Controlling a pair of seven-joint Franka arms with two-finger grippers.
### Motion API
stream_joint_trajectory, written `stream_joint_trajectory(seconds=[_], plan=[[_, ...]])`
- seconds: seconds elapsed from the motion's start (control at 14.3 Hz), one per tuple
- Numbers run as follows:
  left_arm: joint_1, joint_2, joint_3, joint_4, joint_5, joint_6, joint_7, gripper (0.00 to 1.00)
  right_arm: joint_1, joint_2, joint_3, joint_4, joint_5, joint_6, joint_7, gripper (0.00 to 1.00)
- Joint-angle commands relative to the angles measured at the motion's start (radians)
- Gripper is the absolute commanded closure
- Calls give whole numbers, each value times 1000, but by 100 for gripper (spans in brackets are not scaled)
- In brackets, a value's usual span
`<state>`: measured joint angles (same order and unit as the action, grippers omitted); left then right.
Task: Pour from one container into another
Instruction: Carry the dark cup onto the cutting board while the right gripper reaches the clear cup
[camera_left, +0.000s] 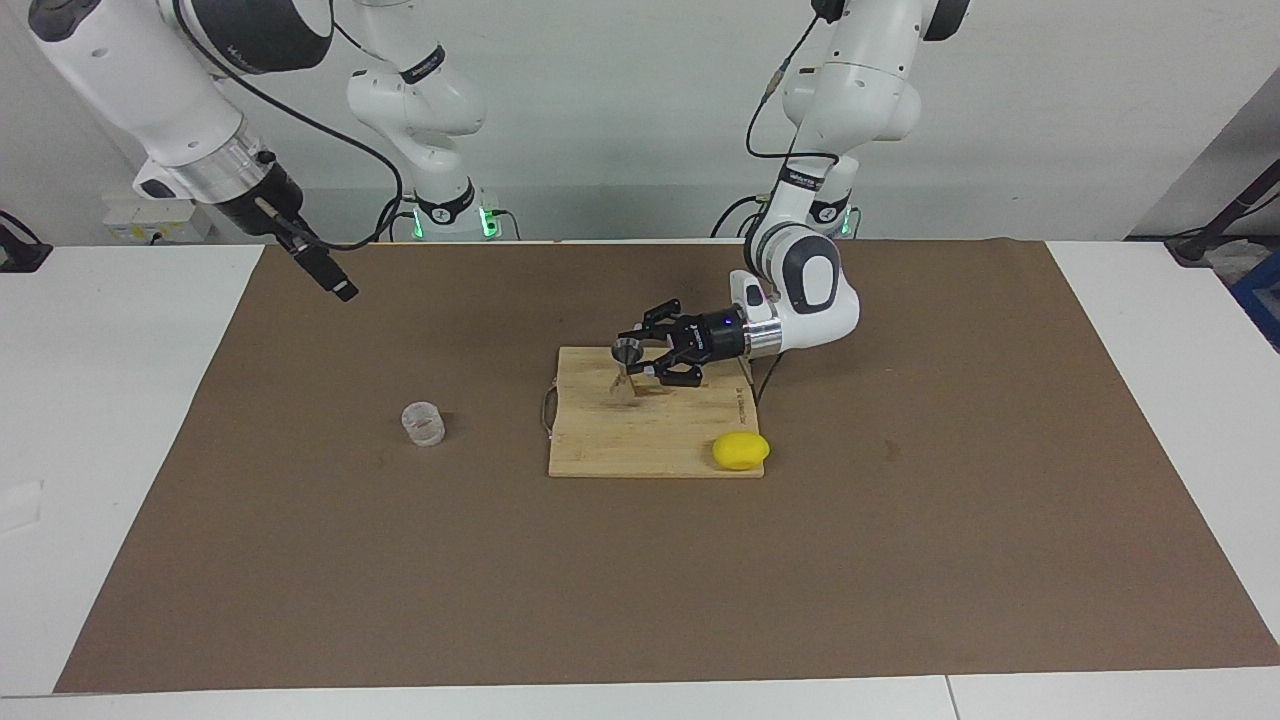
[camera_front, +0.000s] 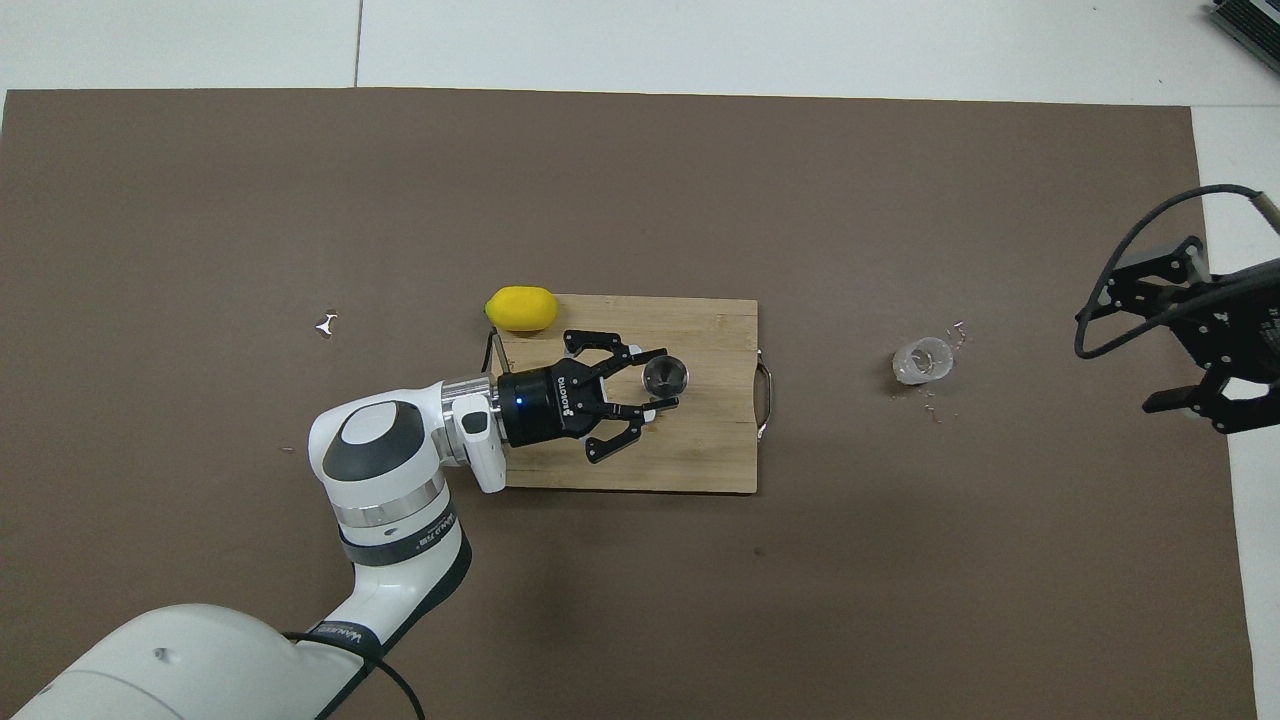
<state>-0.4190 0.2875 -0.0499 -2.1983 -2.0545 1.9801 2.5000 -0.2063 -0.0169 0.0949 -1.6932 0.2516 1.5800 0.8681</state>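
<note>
The left gripper (camera_left: 634, 362) is clenched on the metal jigger (camera_left: 627, 351) and holds it level over the wooden cutting board (camera_left: 600, 440), near the centre of the facing view. In the overhead view the jigger (camera_front: 664, 375) shows its open round mouth upward, over the middle of the board (camera_front: 700, 450). The left arm enters that view from the lower left corner.

The clear plastic cup (camera_left: 423, 423) stands upright on the brown mat (camera_left: 640, 580), left of centre in the facing view and well apart from the board. In the overhead view the cup (camera_front: 922, 361) appears right of centre, beside the board's metal handle (camera_front: 765, 400) but clear of it. Small bright specks lie on the mat around the cup.

The right gripper (camera_front: 1195, 345) is released, with its fingers spread, and hangs raised at the right edge of the overhead view, over the edge of the mat. In the facing view it sits at the upper left.

1 lemon (camera_left: 741, 451) rests at the lower right corner of the board in the facing view. The white bench (camera_left: 120, 400) carries the mat.
</note>
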Motion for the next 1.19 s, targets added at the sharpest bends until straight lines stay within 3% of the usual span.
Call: stream_joint_trajectory(seconds=[0.0, 0.14, 0.35, 0.63, 0.77, 0.84, 0.91, 0.98, 1.12], plan=[[-3, -11, 16, -23, -24, 26, 84, 82, -64, 23, 9, -58, 87, 72, 51, 3], [17, -11, 18, -18, -23, 28, 141, 82, -90, 56, 9, -105, 162, 112, 63, 3], [17, -10, 18, -23, -21, 38, 152, 80, -140, 182, 8, -97, 250, 147, 72, 3], [14, -10, 16, -46, -23, 66, 177, 75, -145, 287, 8, -100, 268, 227, 120, 0], [12, -8, 18, -49, -23, 71, 177, 65, -147, 325, 8, -97, 276, 238, 120, 0], [16, -8, 18, -49, -23, 75, 177, 46, -156, 357, 8, -95, 297, 239, 120, 0], [19, -7, 18, -49, -23, 81, 175, 9, -171, 386, 8, -95, 333, 245, 117, 0], [22, -5, 21, -47, -21, 80, 175, 0, -171, 408, 8, -97, 351, 247, 109, 0], [48, -4, 22, -40, -12, 82, 174, 0, -170, 434, 9, -106, 367, 271, 75, 0]])
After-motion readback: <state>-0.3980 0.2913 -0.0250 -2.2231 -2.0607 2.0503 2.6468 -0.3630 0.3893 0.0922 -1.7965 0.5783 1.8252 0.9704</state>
